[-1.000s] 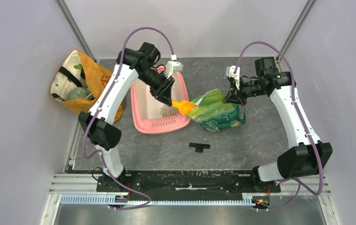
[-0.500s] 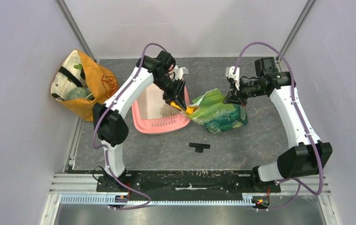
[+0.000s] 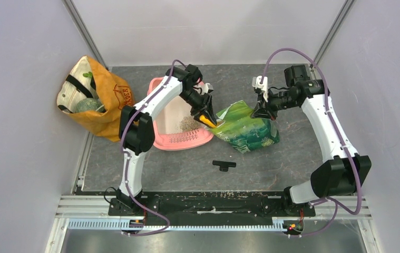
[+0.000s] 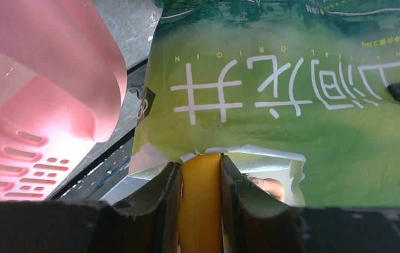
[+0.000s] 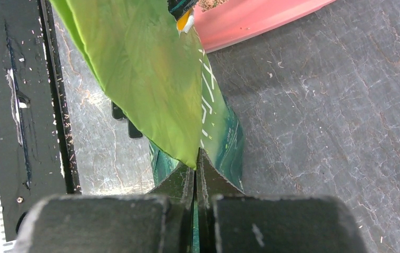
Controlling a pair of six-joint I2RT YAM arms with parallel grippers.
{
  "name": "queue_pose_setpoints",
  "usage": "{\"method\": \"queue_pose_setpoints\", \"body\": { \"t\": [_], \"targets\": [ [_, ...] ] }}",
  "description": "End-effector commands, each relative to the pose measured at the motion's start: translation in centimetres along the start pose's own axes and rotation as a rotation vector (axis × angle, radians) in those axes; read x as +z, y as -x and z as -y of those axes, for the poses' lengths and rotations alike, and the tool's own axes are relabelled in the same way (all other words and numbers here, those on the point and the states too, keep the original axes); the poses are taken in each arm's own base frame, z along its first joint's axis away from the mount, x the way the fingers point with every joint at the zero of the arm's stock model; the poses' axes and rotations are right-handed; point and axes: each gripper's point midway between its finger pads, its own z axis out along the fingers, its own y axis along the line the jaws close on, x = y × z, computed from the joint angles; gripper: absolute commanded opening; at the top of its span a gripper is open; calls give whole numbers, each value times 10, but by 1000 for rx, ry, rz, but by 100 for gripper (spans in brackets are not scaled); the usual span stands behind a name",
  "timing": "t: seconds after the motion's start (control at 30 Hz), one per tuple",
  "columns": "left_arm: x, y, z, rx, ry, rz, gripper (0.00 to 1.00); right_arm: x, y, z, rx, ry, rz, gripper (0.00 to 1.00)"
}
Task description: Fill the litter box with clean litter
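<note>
Over the last second the left claw (image 3: 204,117) has swung off the litter box (image 3: 183,144) and across to the green bag (image 3: 246,132). It carries the scoop (image 4: 200,203), an orange one, clenched between its fingers (image 4: 159,197), and the scoop's front now sits at the torn mouth of the bag. I take this as a return trip for another load. Only a small heap of litter (image 3: 188,125) lies in the box, toward its slotted end, so the fill looks barely begun. The box rests on the table (image 3: 271,158) just left of the bag. The right claw (image 5: 195,169) is pinched tight on the bag's upper flap, holding the mouth up. The scoop's bowl is hidden behind the fingers and the bag's lip — whether it is empty I cannot tell. Nothing inside the bag can be identified either — only a dim brownish patch shows in the opening.
</note>
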Motion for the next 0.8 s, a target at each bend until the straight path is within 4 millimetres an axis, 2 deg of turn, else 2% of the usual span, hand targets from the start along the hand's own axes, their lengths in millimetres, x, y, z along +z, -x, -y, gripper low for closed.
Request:
{"method": "queue_pose_setpoints", "body": {
  "t": [0.0,0.07,0.23,0.6,0.77],
  "targets": [
    [14,7,-8,-105,77,-1,2,-7,26,13,-97,-32,70,0],
    [19,11,-7,-102,91,11,2,-6,26,17,-93,-32,68,0],
    [35,21,-20,-133,152,28,2,-3,30,25,-81,-39,85,0],
    [73,30,-8,-67,62,24,2,8,27,29,-63,-27,95,0],
    [92,30,-19,-103,77,19,2,12,26,31,-50,-23,99,0]
  ]
}}
